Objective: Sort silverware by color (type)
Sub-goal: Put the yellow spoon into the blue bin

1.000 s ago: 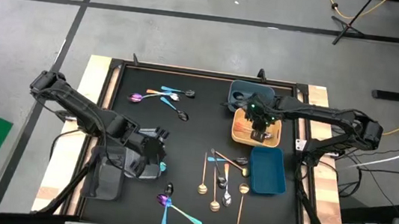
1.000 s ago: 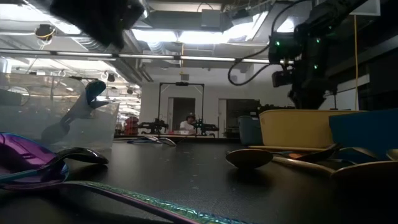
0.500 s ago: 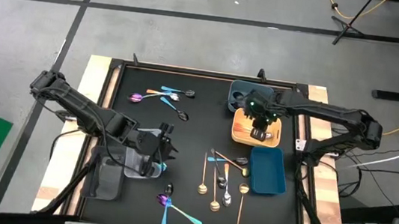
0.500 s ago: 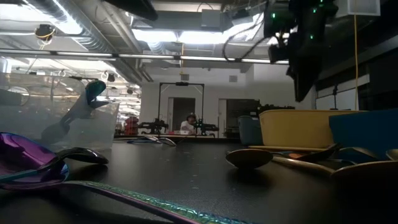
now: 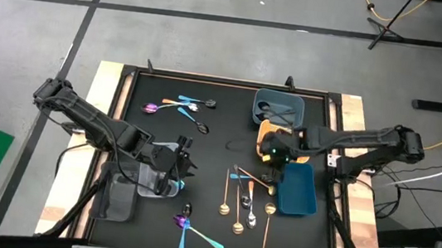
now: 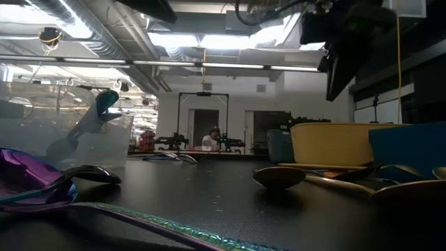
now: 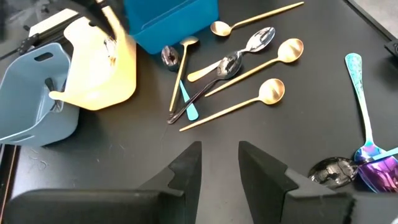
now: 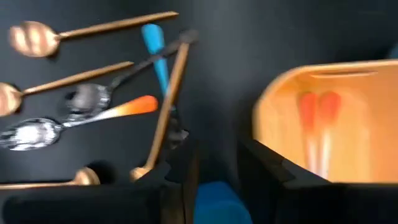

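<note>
A cluster of gold, silver, black and teal spoons [image 5: 246, 195] lies flat on the black mat, also seen in the left wrist view as spoons [image 7: 239, 62]. Further spoons lie near the far-left [image 5: 179, 107] and the near edge [image 5: 191, 227]. Two orange spoons [image 8: 314, 115] lie inside the yellow tray [image 5: 293, 153]. A teal spoon [image 6: 94, 118] leans in the clear tray [image 5: 147, 182]. My right gripper [image 5: 271, 155] [image 8: 216, 168] hangs open between the yellow tray and the cluster. My left gripper [image 5: 183, 160] [image 7: 219, 163] is open above the clear tray's right end.
A grey-blue tray [image 5: 279, 107] sits at the far edge and holds a dark spoon. A blue tray [image 5: 297, 189] sits right of the cluster, and a grey tray [image 5: 119, 200] is at the near-left. Bare mat [image 5: 219, 145] lies between the arms.
My right gripper has risen from over the yellow tray and moved toward the table's near-left, ending beside the spoon cluster. My left gripper lifted a little off the clear tray and shifted slightly right, then held still. No spoon has moved.
</note>
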